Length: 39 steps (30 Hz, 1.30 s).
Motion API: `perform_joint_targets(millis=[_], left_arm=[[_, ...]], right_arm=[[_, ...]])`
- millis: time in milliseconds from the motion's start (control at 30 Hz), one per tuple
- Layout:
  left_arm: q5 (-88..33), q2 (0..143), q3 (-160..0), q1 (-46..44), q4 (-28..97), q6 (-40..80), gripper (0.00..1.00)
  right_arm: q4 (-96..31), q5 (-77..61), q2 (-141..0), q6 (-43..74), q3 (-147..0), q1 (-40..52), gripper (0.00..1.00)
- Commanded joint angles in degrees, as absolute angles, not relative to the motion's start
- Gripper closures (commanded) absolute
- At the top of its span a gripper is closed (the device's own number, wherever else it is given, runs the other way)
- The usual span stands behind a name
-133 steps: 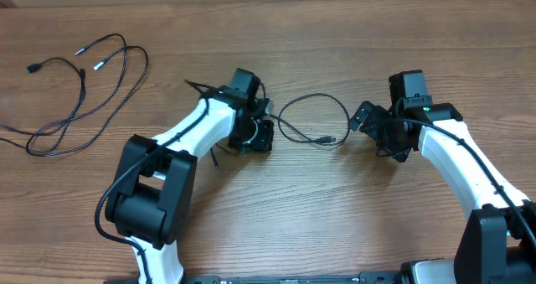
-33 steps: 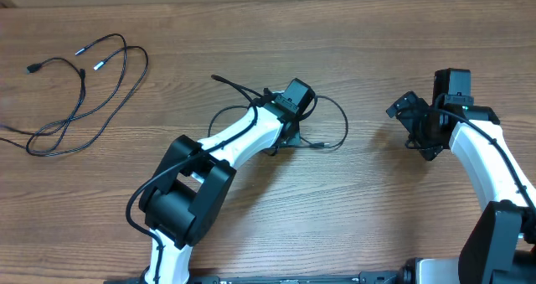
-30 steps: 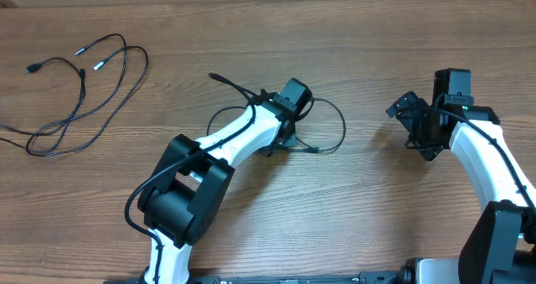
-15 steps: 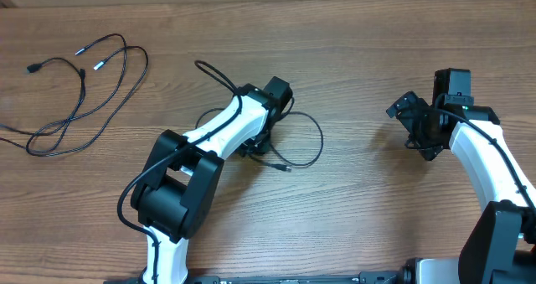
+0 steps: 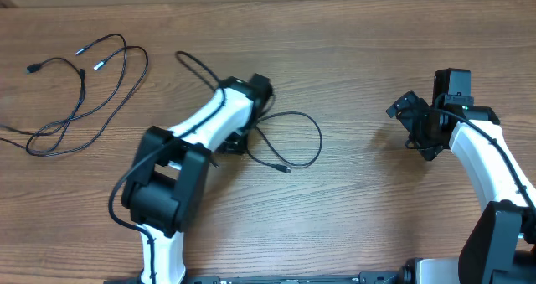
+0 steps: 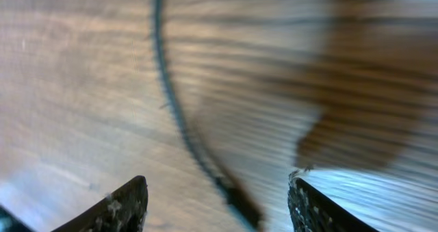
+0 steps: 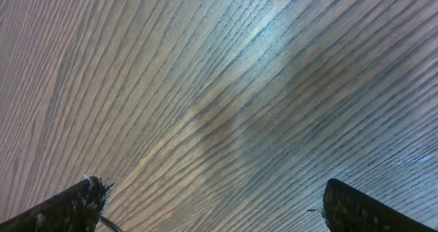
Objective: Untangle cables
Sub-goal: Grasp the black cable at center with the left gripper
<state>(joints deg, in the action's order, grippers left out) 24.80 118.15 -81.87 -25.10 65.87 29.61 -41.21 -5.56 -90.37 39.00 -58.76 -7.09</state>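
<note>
1. Leftward goes the left arm since the earlier overhead frames, and the loose cable has come with it, from the middle of the table to just left of centre.
2. Left gripper now: its 2 fingertips stand wide apart, jaws parted and pinching nothing. A blurred black cord runs on the wood between them, touching neither finger, so it looks let go.
3. That cable lies in 1 open loop just right of the left wrist, its plug end pointing to the right. It crosses itself beside the left gripper.
4. Far left, well apart, sit the other cables, looped over one another with their small plugs fanned out at the far-left edge.
5. Right gripper hangs over bare wood at the right, jaws spread fully and empty, parked clear of the left arm's sweep.
6. My read: 1 cable is being laid out alone, away from the heap, so the cords cannot snag again. Next comes the pile on the far left.
</note>
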Motion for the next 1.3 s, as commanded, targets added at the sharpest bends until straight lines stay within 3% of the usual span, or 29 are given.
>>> perform_joint_targets(millis=[0,267,433,533,767,1267], left_arm=[[18.4,118.8,-82.8,-20.4,66.9,32.4,0.35],[7.4,118.8,-80.4,-13.7,62.8,32.3,0.69],[1.8,118.8,-77.7,-13.7,60.1,32.3,0.75],[-2.4,118.8,-77.2,-14.2,60.4,32.1,0.84],[-8.8,118.8,-77.2,-16.3,59.7,32.1,0.87],[-10.7,118.8,-77.2,-23.0,59.5,33.9,0.86]], right_arm=[[-41.1,-5.0,-89.8,39.0,-59.6,-7.2,0.0],[-41.1,-5.0,-89.8,39.0,-59.6,-7.2,0.0],[-41.1,-5.0,-89.8,39.0,-59.6,-7.2,0.0],[-41.0,-5.0,-89.8,39.0,-59.6,-7.2,0.0],[-41.1,-5.0,-89.8,39.0,-59.6,-7.2,0.0],[-41.0,-5.0,-89.8,39.0,-59.6,-7.2,0.0]])
